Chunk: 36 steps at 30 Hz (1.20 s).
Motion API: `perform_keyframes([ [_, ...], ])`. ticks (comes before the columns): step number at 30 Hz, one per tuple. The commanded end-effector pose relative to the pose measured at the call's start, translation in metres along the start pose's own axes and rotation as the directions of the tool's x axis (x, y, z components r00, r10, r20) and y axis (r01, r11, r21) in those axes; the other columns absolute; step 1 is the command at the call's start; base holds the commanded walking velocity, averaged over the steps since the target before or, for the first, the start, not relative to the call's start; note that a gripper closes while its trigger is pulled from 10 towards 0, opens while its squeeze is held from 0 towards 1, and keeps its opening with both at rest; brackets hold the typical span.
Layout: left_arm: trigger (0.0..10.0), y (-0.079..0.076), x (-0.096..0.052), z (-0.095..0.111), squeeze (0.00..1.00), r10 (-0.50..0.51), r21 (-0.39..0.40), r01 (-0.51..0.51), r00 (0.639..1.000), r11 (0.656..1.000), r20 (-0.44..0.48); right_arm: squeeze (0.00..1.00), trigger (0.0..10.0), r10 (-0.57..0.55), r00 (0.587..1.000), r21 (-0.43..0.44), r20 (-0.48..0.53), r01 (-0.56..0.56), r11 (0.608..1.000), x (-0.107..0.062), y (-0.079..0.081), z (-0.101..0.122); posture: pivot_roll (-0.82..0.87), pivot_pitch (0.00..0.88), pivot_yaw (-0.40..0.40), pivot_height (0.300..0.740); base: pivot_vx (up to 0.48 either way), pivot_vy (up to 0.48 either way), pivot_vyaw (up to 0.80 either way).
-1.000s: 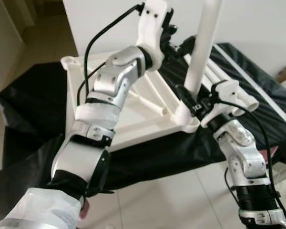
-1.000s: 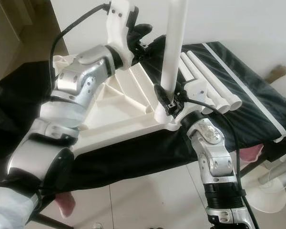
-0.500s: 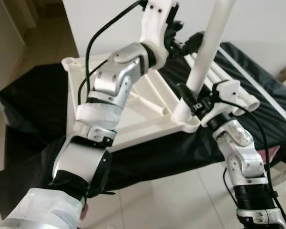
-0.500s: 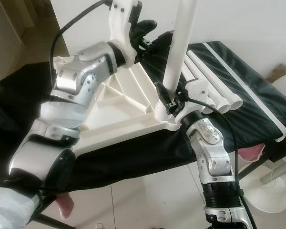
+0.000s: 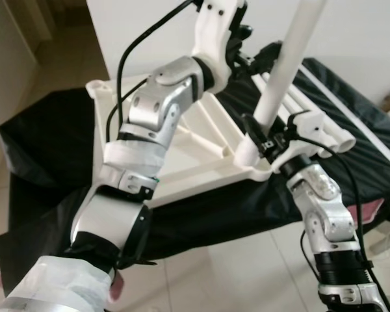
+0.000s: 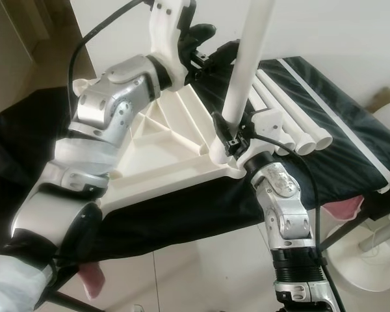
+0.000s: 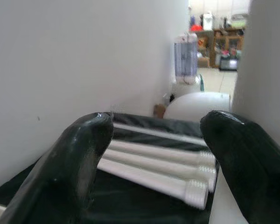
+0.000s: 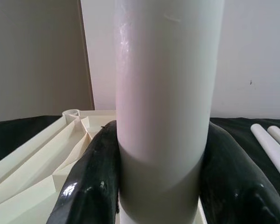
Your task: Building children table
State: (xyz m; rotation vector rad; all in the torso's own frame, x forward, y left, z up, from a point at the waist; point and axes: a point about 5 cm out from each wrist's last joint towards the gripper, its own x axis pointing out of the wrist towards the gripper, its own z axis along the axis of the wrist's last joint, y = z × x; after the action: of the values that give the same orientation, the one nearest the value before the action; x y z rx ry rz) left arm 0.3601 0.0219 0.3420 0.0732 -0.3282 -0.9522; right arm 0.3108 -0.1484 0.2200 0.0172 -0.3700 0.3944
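The white ribbed table top (image 5: 201, 156) lies upside down on a black cloth. A white leg (image 5: 287, 65) stands in its near right corner socket, leaning to the right at its top. My right gripper (image 6: 226, 133) is shut on the leg just above the socket, and its black fingers (image 8: 91, 186) press both sides of the leg (image 8: 163, 93). My left gripper (image 6: 214, 42) is raised high beside the leg's upper part, open and holding nothing, fingers (image 7: 79, 158) spread wide. Three spare legs (image 6: 292, 114) lie side by side on the cloth to the right.
The black cloth (image 5: 45, 143) drapes over a low surface and hangs toward the pale tiled floor (image 5: 247, 273). A white wall stands right behind. A white round base (image 6: 370, 260) sits on the floor at the right, with something pink (image 6: 341, 208) under the cloth's edge.
The leg's top has leaned further to the right. My left gripper has shifted a little right alongside it. The right gripper still grips the leg's base.
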Motion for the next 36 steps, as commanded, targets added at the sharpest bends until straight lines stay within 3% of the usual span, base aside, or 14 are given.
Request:
perform_keyframes([
  [1,10.0,0.001,-0.007,-0.014,0.0,-0.049,-0.004,0.049,0.997,0.999,-0.055,0.0,10.0,-0.03,0.999,-0.014,0.013,0.03,0.999,-0.001,-0.004,0.003,-0.02,0.004,0.054,0.74,0.0,0.0,0.0],
  [3,10.0,0.008,-0.017,-0.027,0.0,-0.039,0.01,0.041,0.993,0.999,-0.109,0.0,10.0,-0.075,0.997,-0.028,0.029,0.076,0.997,-0.003,-0.011,0.006,-0.03,0.006,0.063,0.74,0.0,0.0,0.0],
  [11,10.0,0.019,-0.037,-0.047,0.0,-0.029,-0.004,0.029,0.983,1.0,-0.181,0.0,10.0,-0.143,0.988,-0.046,0.061,0.146,0.988,-0.004,-0.021,0.01,-0.04,0.018,0.073,0.74,0.0,0.0,0.0],
  [13,10.0,0.006,-0.052,-0.062,0.0,-0.166,-0.009,0.168,0.962,0.986,-0.217,0.0,10.0,-0.192,0.978,-0.054,0.083,0.197,0.979,-0.005,-0.028,0.013,-0.03,0.025,0.069,0.74,0.0,0.0,0.0],
  [17,10.0,-0.009,-0.062,-0.074,0.0,-0.274,0.0,0.282,0.933,0.96,-0.235,0.0,10.0,-0.222,0.971,-0.07,0.091,0.229,0.971,-0.006,-0.032,0.015,-0.04,0.029,0.071,0.74,0.0,0.0,0.0],
  [23,10.0,0.001,-0.082,-0.103,0.0,-0.169,-0.09,0.15,0.952,0.985,-0.256,0.0,10.0,-0.255,0.96,-0.089,0.113,0.265,0.96,-0.006,-0.035,0.018,-0.07,0.036,0.093,0.74,0.0,0.0,0.0],
  [26,10.0,0.006,-0.087,-0.107,0.0,-0.094,-0.102,0.071,0.967,0.992,-0.237,0.0,10.0,-0.266,0.957,-0.092,0.118,0.277,0.956,-0.006,-0.036,0.019,-0.08,0.036,0.099,0.74,0.0,0.0,0.0],
  [28,10.0,0.018,-0.094,-0.107,0.0,0.021,-0.177,-0.059,0.978,0.982,-0.208,0.0,10.0,-0.276,0.952,-0.089,0.129,0.289,0.953,-0.007,-0.037,0.02,-0.08,0.037,0.099,0.74,0.0,0.0,0.0],
  [30,10.0,0.025,-0.104,-0.107,0.0,0.096,-0.186,-0.13,0.979,0.974,-0.182,0.0,10.0,-0.281,0.95,-0.091,0.138,0.294,0.951,-0.007,-0.037,0.021,-0.09,0.036,0.104,0.74,0.0,0.0,0.0],
  [34,10.0,0.021,-0.12,-0.106,0.0,0.048,-0.202,-0.078,0.988,0.976,-0.15,0.0,10.0,-0.283,0.948,-0.092,0.145,0.298,0.95,-0.007,-0.037,0.022,-0.09,0.036,0.108,0.74,0.0,0.0,0.0],
  [36,10.0,0.014,-0.126,-0.091,0.0,-0.003,-0.289,-0.003,1.0,0.957,-0.021,0.0,10.0,-0.286,0.947,-0.091,0.148,0.301,0.949,-0.007,-0.037,0.022,-0.09,0.038,0.109,0.74,0.0,0.0,0.0],
])
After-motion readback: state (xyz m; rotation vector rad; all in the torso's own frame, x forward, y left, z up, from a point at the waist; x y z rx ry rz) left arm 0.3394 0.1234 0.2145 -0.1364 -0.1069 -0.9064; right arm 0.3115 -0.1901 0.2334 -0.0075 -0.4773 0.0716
